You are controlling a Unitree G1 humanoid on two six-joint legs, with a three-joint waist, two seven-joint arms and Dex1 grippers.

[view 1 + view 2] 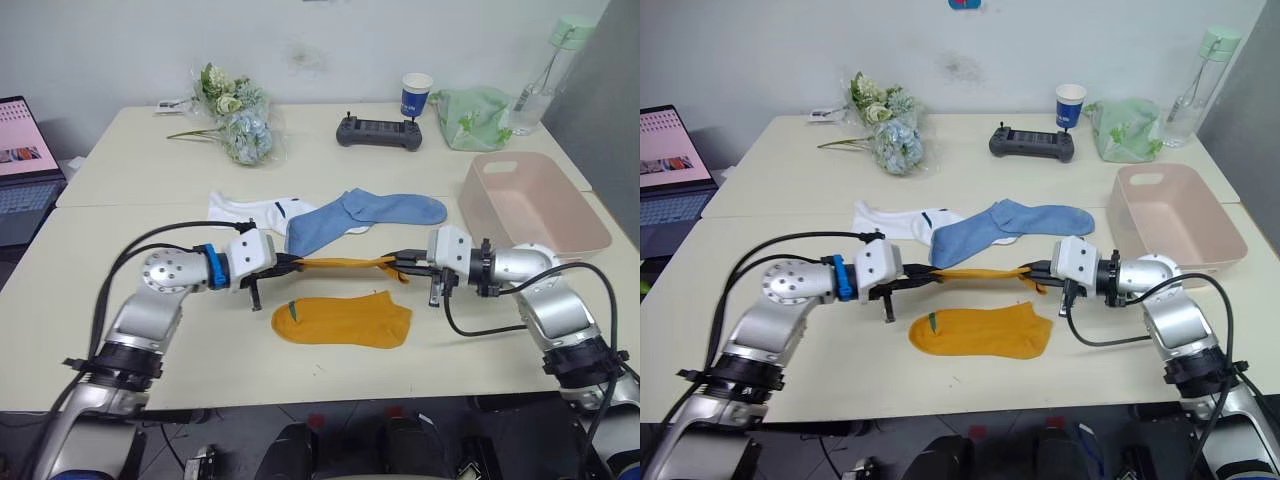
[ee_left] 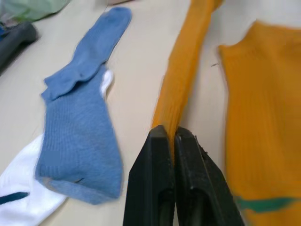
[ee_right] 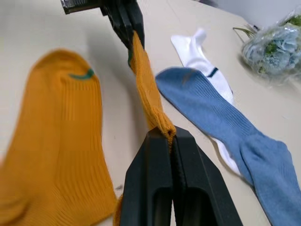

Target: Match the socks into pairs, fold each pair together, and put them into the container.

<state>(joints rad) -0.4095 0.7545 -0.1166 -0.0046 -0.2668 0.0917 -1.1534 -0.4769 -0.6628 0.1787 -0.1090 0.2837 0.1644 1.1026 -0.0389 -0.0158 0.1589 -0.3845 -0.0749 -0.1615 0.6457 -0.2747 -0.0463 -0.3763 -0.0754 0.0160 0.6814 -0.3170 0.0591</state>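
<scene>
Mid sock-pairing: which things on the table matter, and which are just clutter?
Job: stretched yellow sock, flat yellow sock, blue sock, white sock, pink tub.
Clutter: flowers, controller, paper cup, green bag, bottle, laptop.

head stereo pair overlooking table (image 1: 330, 370), wrist cameras close on socks (image 2: 186, 70)

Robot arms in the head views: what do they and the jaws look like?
Both arms are silver-grey metal with rounded joints, white box-shaped wrist housings and looping black cables. The left arm has a blue band before the wrist. Left gripper and right gripper have black jaws.
</scene>
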